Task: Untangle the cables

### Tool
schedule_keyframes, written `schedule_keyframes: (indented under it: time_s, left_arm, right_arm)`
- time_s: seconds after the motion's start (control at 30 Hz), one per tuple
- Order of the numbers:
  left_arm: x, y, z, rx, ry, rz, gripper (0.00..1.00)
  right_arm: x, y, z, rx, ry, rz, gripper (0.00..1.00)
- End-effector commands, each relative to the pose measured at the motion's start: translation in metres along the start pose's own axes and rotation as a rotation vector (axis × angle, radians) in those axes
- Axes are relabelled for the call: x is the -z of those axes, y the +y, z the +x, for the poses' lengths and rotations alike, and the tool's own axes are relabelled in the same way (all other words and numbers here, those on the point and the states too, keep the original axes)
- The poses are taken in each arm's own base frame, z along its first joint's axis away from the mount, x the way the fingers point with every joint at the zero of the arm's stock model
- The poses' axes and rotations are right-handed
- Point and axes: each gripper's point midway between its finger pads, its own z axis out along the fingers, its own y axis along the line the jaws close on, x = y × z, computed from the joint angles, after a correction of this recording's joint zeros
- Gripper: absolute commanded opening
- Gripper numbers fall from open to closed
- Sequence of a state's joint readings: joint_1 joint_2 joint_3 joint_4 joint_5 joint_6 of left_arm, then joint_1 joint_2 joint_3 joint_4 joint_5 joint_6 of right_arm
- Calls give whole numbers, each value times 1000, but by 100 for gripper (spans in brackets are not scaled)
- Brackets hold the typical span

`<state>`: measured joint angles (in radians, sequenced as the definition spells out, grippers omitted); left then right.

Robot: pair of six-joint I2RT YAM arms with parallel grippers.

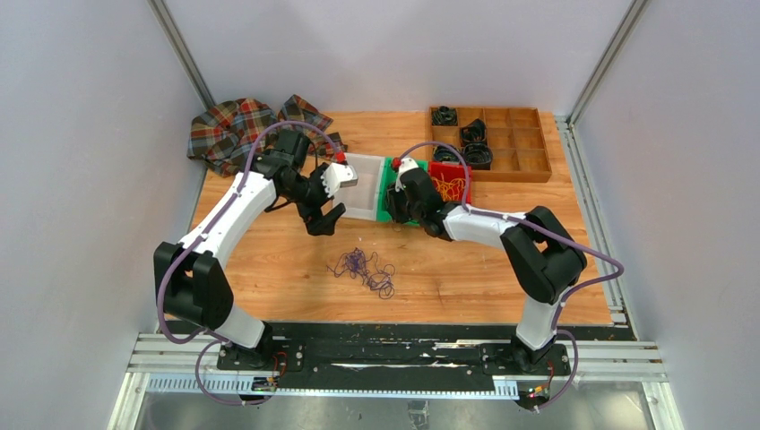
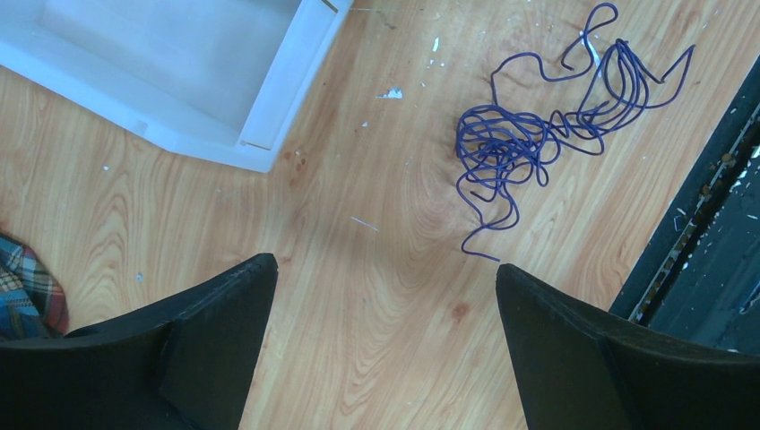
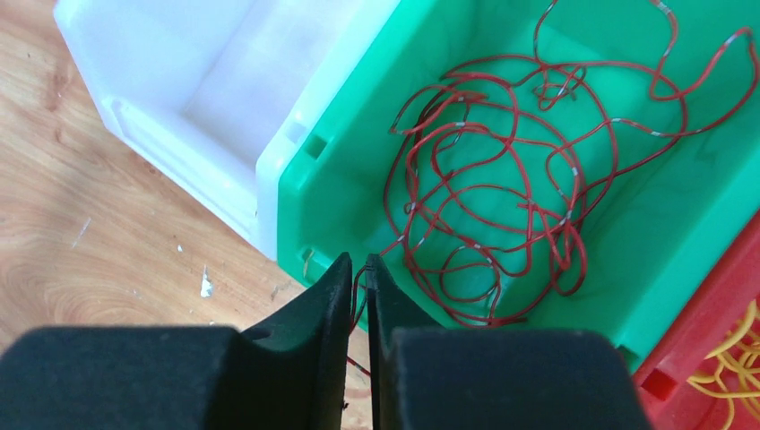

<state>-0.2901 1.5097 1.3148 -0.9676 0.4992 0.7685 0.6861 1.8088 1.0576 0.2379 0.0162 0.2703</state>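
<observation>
My left gripper [image 2: 384, 269] hangs over the wooden table [image 1: 466, 269] with its jaws spread wide and nothing between them. Ahead of it on the bare wood lies the purple cable [image 2: 529, 134], a loose knotted clump with several long loops trailing out, clear of the fingers and apart from every bin. The corner of the white bin [image 2: 179, 72] sits just beyond the left finger's side, and a bit of the plaid cloth [image 2: 27, 287] shows at the edge of the wrist view.

My right gripper [image 3: 358, 264] is at the near wall of the green bin [image 3: 341, 179], jaws pressed nearly together. The red cable [image 3: 484, 206] lies coiled inside that bin, and a strand of it seems to be pinched between the pads, though it is thin and in shadow there. The red bin [image 3: 708, 322] touches the green one and holds the yellow cable [image 3: 730, 358]. A wooden compartment tray [image 1: 502, 152] stands at the far right.
</observation>
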Motion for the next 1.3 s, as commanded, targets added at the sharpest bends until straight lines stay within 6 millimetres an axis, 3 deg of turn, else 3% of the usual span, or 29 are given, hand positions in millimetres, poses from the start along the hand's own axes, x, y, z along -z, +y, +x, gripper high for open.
schedule_keyframes:
  time_s: [0.0,0.1,0.5,0.63,0.8,0.87,1.03,1.27]
  left_arm:
    - [3,-6,1,-10,-9,18,96]
    - [2,-11,2,-8,-8,45,95]
    - [-3,-26,11,-27,4,121,94]
    - [-3,-32,11,-61,-16,144,94]
    - [-8,-36,14,-76,-18,169,93]
    - [-10,-38,16,-80,-17,180,93]
    - [-22,-44,19,-121,14,215,93]
    - [-41,-38,13,-107,36,192,91]
  right_arm:
    - [0,-11,-24,-14,-35,20,7]
    - [-2,-15,-32,1,-43,29,1]
    - [-33,-44,-59,187,-76,154,1]
    - [-48,-53,-49,229,-54,186,1]
    - [-52,-63,-41,265,-54,225,1]
    - [-50,-63,-48,287,-71,229,7]
    - [-28,-59,-84,299,-147,240,37]
    - [2,-49,-118,283,-220,219,51]
